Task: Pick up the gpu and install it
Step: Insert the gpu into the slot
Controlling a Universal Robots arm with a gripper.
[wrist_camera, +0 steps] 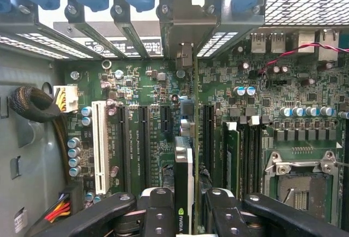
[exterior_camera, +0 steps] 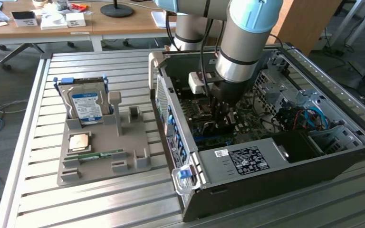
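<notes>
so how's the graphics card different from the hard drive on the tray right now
The graphics card is inside the computer case, held edge-on between the gripper jaws over the motherboard slots; the hard drive stands upright in the grey tray outside the case, untouched. The graphics card looks thin, black and green; the hard drive is a silver block with a blue-white label. Both stand on edge.

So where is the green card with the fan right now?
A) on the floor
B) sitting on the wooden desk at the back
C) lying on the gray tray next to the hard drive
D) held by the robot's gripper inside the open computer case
D: in the wrist view the gripper is closed on the gpu, held edge-on just above the motherboard slots, and the exterior view shows the arm reaching down into the open computer case.
</notes>
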